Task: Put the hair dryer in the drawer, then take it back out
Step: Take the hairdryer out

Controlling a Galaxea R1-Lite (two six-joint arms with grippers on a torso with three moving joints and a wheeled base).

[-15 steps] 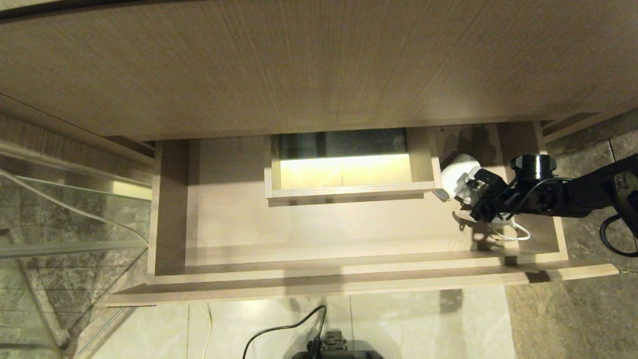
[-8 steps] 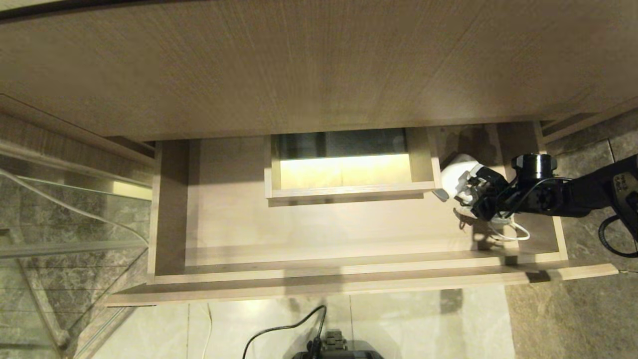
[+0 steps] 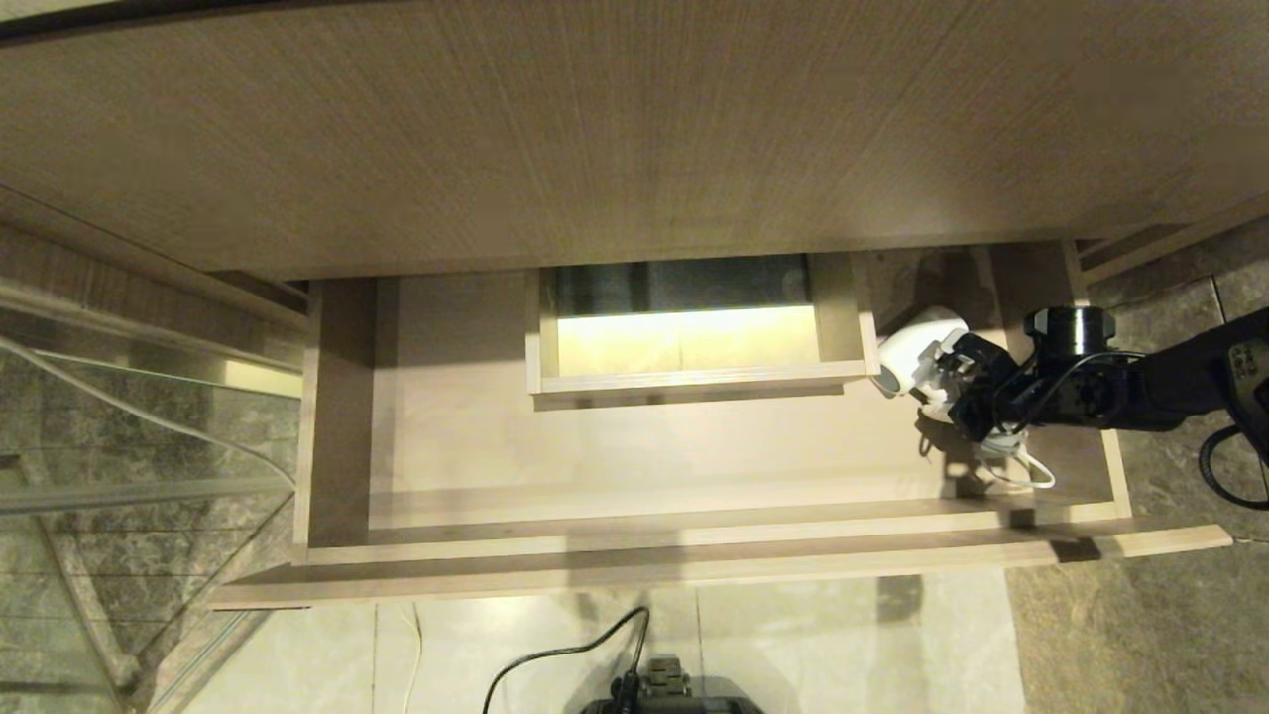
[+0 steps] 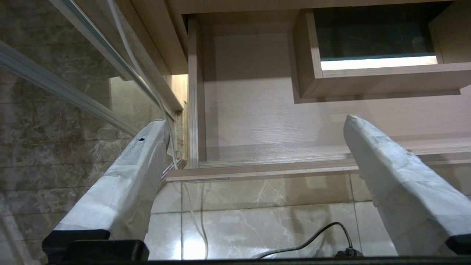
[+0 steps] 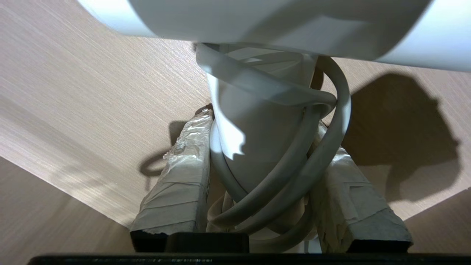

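Note:
The white hair dryer [image 3: 914, 354] lies at the right end of the open beige wood-grain drawer [image 3: 694, 557], beside the boxed cut-out. My right gripper [image 3: 949, 385] reaches in from the right. In the right wrist view its taped fingers [image 5: 184, 176] press both sides of the dryer's handle [image 5: 257, 147] and the white cord [image 5: 327, 154] wound round it, so the right gripper [image 5: 262, 121] is shut on it. A cord loop trails on the drawer floor [image 3: 1026, 471]. My left gripper [image 4: 255, 119] hangs open and empty before the drawer's left front corner.
A boxed rectangular cut-out [image 3: 684, 332] stands mid-back in the drawer. A large wood-grain panel [image 3: 595, 129] overhangs the drawer's back. A glass panel [image 3: 119, 426] stands to the left. A black cable [image 3: 565, 656] lies on the tiled floor in front.
My right gripper's fingers have closed in from wide open onto the hair dryer's handle. The dryer has shifted slightly to the right.

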